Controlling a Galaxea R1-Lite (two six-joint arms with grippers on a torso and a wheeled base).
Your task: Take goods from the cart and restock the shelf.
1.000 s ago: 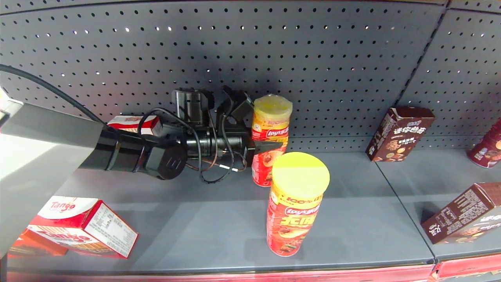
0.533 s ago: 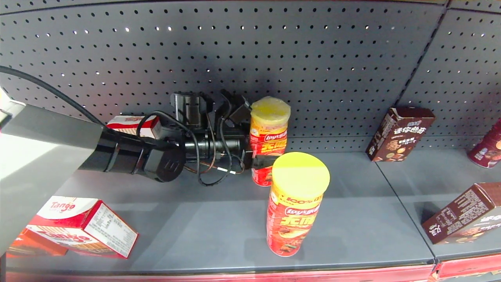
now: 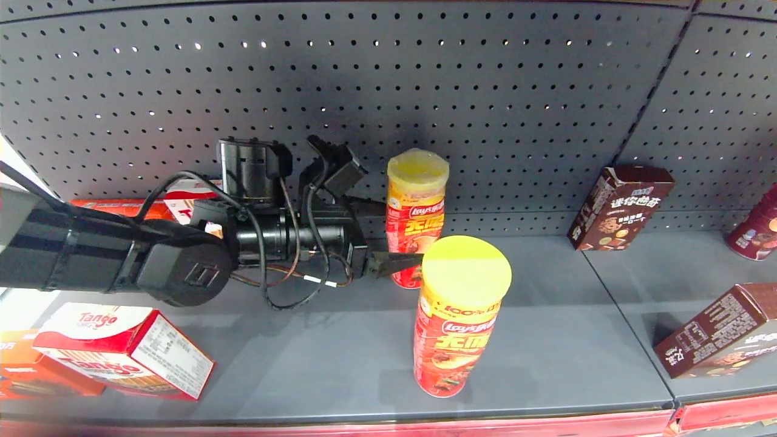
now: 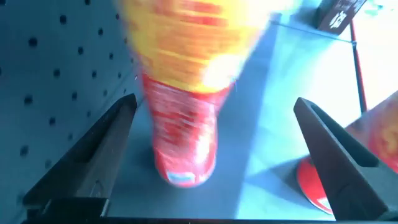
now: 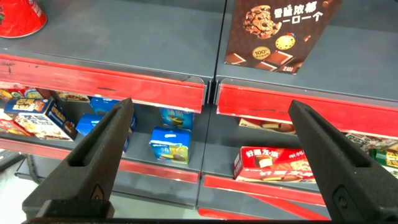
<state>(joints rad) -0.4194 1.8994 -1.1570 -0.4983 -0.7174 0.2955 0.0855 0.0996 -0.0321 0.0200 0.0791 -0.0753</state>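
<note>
**Left gripper (image 3: 397,233) at the rear chip can (image 3: 416,206).** The fingers (image 4: 93,168) are spread wide, one on each side of the can. The left wrist view shows a gap at both sides, so the can is judged released and resting on its own base. It stands upright on the shelf (image 3: 315,358), directly behind the front chip can (image 3: 461,315) and close to the pegboard (image 3: 425,73).

**Hazards**
- **Nearer finger.** It lies between the two cans, with its tip just beside the front chip can's lid. If it is drawn out at a slant, it could clip either can.
- **Farther finger.** It sits behind the front chip can, in the narrow space between the rear chip can and the pegboard. A skewed pull there could hook the rear chip can and drag it along.
- **Toppling.** Both cans are tall and narrow, so a light sideways nudge would probably tip them. If the rear chip can fell forward it would strike the front chip can, which stands nearer the shelf's front edge and could be knocked off.
- **Cable.** The cable loop (image 3: 285,291) hanging under the wrist, to the left of the front chip can, could snag if the arm dropped low. The wafer box (image 3: 121,352) lies farther left again.

**Right gripper (image 5: 210,106).** Its fingers are parted and hold nothing. It faces lower shelves beneath a brown biscuit box (image 5: 280,31), and its place relative to the front chip can cannot be told.
</note>
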